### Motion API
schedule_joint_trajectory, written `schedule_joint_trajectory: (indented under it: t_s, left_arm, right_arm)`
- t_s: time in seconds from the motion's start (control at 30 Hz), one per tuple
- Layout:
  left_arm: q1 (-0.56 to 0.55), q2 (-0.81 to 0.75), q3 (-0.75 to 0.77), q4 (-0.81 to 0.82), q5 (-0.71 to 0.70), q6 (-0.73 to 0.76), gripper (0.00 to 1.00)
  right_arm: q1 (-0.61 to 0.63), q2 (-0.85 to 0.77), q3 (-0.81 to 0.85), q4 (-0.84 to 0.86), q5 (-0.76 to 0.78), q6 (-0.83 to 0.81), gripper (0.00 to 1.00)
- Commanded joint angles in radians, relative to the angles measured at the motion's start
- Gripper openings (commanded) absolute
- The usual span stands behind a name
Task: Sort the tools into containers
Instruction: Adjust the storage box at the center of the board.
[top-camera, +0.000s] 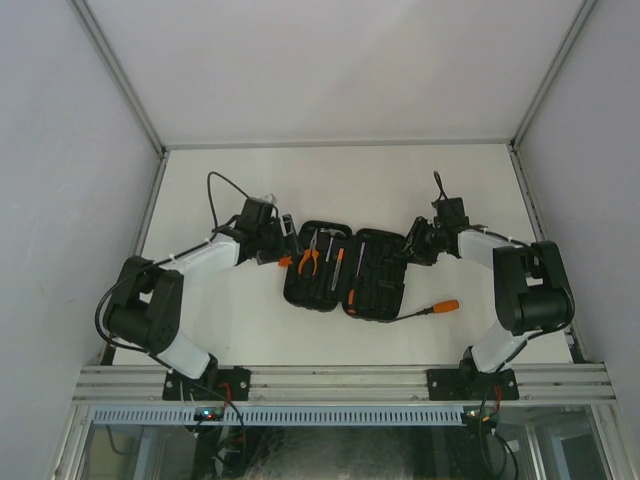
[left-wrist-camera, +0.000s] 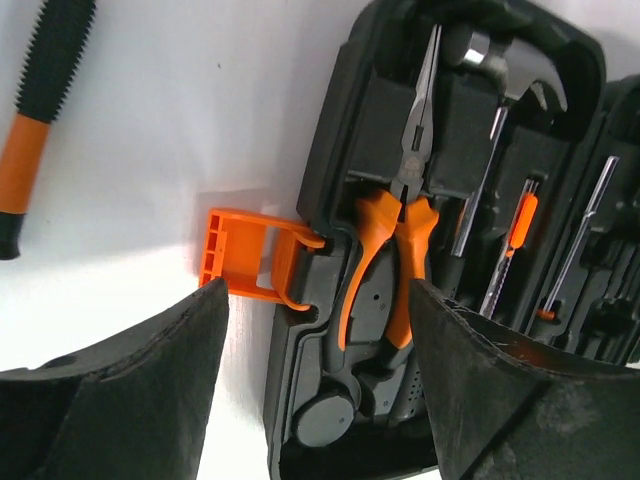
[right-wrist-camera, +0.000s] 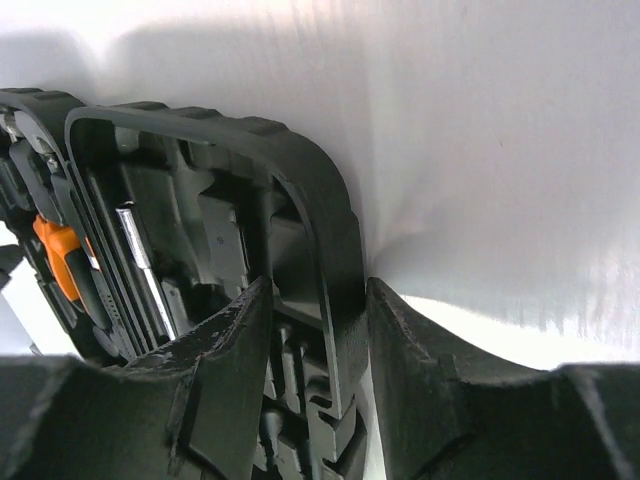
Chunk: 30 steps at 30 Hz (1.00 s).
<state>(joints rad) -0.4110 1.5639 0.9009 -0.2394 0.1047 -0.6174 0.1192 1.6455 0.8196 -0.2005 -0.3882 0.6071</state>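
Right gripper (right-wrist-camera: 320, 300) clamped on tool case (right-wrist-camera: 300, 190) rim, apparently steadying it; left gripper (left-wrist-camera: 320, 390) apart, straddling seated pliers (left-wrist-camera: 385, 235) beside orange latch (left-wrist-camera: 240, 250).

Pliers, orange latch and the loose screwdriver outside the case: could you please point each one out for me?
pliers (left-wrist-camera: 365, 245): left wrist view, on the left orange handle.
orange latch (left-wrist-camera: 235, 250): left wrist view, on its flat plate.
loose screwdriver (top-camera: 446, 305): top view, on its orange handle.

tool handle (left-wrist-camera: 22, 165) cut off at the left wrist view's corner, working end unseen; tool case (left-wrist-camera: 330, 150) partly hidden behind the fingers (left-wrist-camera: 500, 400); its thin tools (top-camera: 337, 268) indistinct from above
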Motion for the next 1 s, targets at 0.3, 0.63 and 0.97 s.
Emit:
schedule_joint_trajectory:
  t_s: [0.3, 0.63, 0.97]
  left_arm:
    - [-0.108, -0.046, -0.107, 0.059, 0.041, -0.009, 0.75]
    - [-0.176, -0.156, -0.165, 0.055, 0.06, -0.039, 0.74]
    - [-0.175, -0.237, -0.163, -0.06, -0.071, -0.047, 0.75]
  right_arm:
    - [0.014, 0.11, 0.143, 0.102, -0.12, -0.005, 0.4]
    - [0.027, 0.147, 0.308, 0.006, -0.015, -0.084, 0.51]
    - [0.09, 0.013, 0.322, -0.162, 0.319, -0.213, 0.57]
